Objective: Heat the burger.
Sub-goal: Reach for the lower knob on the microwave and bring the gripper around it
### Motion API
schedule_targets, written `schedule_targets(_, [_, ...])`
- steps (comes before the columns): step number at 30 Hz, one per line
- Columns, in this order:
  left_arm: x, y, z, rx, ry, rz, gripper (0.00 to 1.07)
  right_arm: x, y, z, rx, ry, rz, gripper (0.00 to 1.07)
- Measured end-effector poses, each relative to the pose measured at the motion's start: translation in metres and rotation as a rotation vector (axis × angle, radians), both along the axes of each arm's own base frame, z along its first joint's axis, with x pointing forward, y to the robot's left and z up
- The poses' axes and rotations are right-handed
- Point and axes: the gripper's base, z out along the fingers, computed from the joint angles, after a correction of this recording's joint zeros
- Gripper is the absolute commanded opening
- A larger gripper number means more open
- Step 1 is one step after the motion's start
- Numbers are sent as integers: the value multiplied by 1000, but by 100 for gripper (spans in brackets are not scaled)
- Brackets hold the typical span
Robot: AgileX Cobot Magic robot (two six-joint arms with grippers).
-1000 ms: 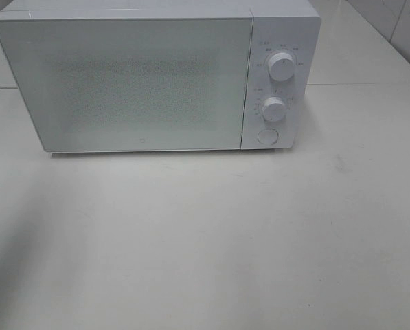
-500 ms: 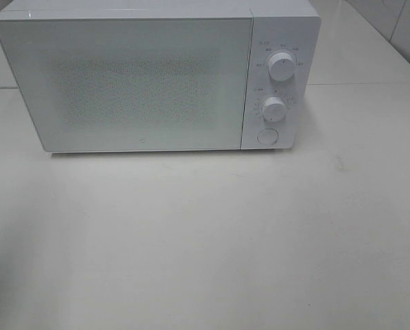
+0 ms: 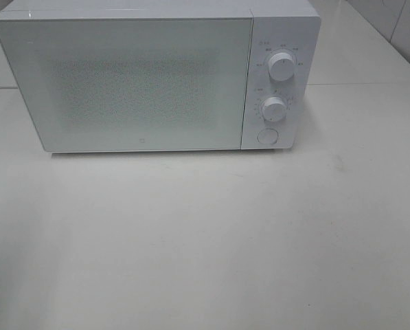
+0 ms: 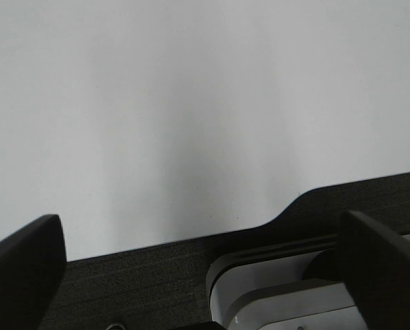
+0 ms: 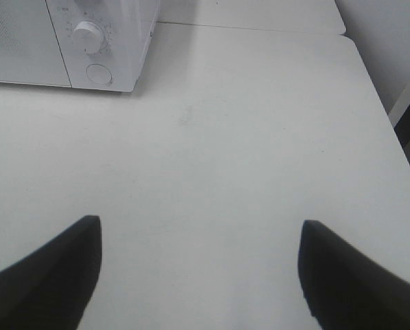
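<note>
The burger shows in no view; it may sit behind the shut door (image 3: 122, 82) of the microwave (image 3: 263, 20), but that speckled, frosted panel hides the inside, so I cannot tell. Both grippers are spread wide and hold nothing. The right gripper (image 5: 199, 230) hangs over the counter (image 5: 259, 137) with the microwave well ahead of it, and the left gripper (image 4: 201, 223) hangs over plain white surface with nothing of the task near it. The main risk, as I judge it, is starting the oven without knowing the burger is inside. The smooth round lower knob (image 3: 274, 108) and the flush round button (image 3: 267, 136) beneath it are also small targets for broad dark fingers, which could slip or shove the box back across the matte counter. The casing is glossy white and square-edged.
</note>
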Motion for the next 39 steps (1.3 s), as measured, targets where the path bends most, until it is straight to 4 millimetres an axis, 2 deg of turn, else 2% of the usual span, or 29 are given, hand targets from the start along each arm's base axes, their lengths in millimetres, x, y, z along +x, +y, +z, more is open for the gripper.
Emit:
schedule_targets(13, [-15,1,5,-20,-81,-1,100,0,0,0,0,0,0,76])
schedule_targets(18, [-30,3,12,-39,-181,7,100,0,0,0,0,0,0,76])
schedule_targets(23, [-57,9,21,-46,-369,87,100,0,0,0,0,0,0,76])
schedule_targets(30, [-83,10,24,-41,-538,147,100,0,0,0,0,0,0,76])
schedule_targets(39, [-99,9,24,-43,-636,151,100,0,0,0,0,0,0,76])
